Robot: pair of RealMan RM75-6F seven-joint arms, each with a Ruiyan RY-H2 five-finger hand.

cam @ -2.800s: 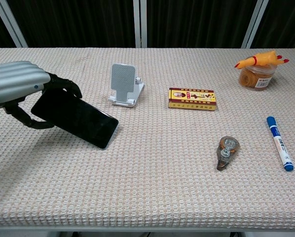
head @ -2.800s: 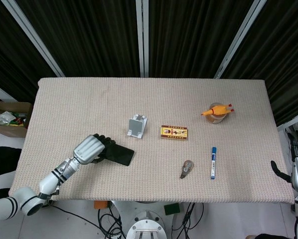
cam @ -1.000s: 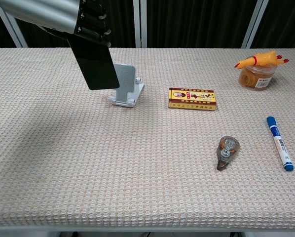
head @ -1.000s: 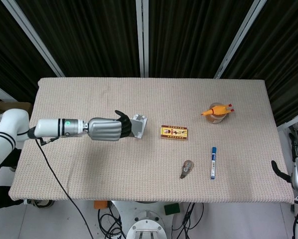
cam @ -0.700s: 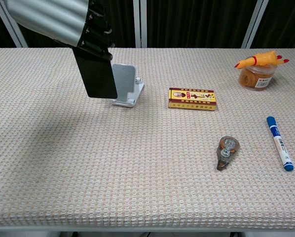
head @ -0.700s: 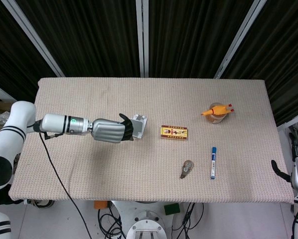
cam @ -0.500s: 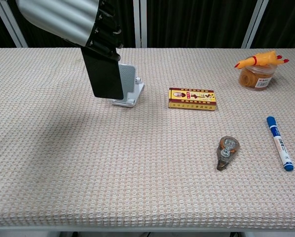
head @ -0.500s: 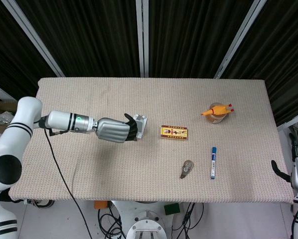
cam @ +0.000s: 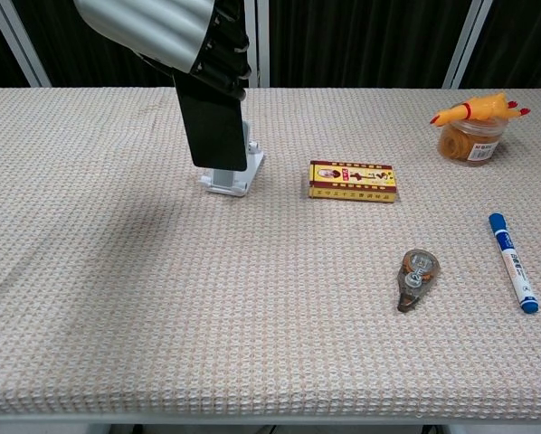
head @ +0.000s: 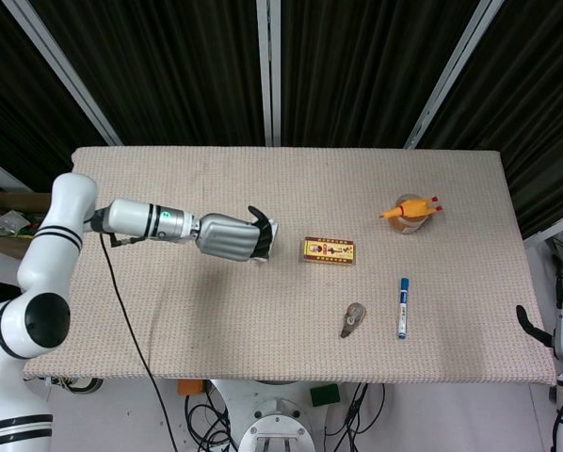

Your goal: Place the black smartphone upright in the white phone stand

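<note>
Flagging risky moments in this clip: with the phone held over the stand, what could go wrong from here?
The left hand holds the black smartphone only by its top, so it could swing or slip. The phone hides most of the white phone stand, so its lower edge may miss the ledge or push the light stand over.

No legible text anywhere; print on the red-and-yellow box too small.
</note>
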